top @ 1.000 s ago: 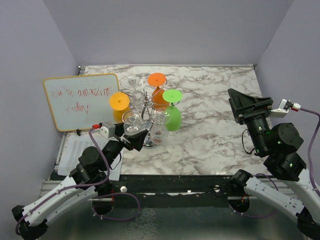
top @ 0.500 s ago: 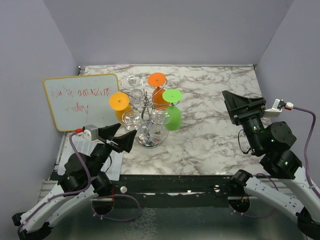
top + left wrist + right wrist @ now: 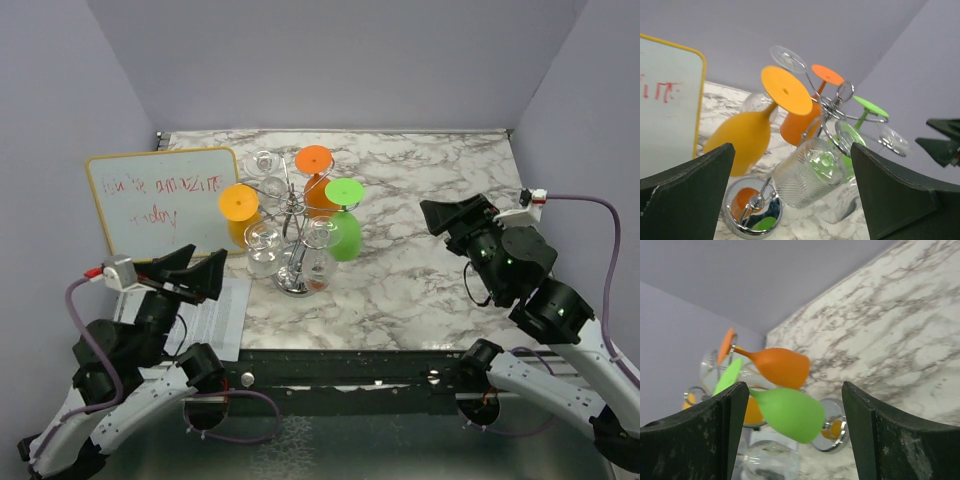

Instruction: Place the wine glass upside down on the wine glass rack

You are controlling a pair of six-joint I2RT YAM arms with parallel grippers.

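Note:
The chrome wine glass rack (image 3: 293, 262) stands left of centre on the marble table, its mirrored disc base (image 3: 752, 208) on the surface. Several glasses hang upside down from it: yellow-orange (image 3: 239, 204), orange (image 3: 314, 161), green (image 3: 345, 193) and clear ones. A clear textured wine glass (image 3: 264, 243) hangs on the near-left arm; in the left wrist view (image 3: 810, 172) it shows between my fingers but farther off. My left gripper (image 3: 198, 275) is open and empty, left of the rack and nearer than it. My right gripper (image 3: 447, 215) is open and empty, to the rack's right, facing the green glass (image 3: 790, 412).
A whiteboard (image 3: 160, 200) with red writing leans at the left, also in the left wrist view (image 3: 665, 110). Paper sheets (image 3: 228, 315) lie under my left gripper at the table's near-left edge. Grey walls close in the back and sides.
My left gripper has risen and drawn back left from the rack. My right gripper has swung left, toward the rack.

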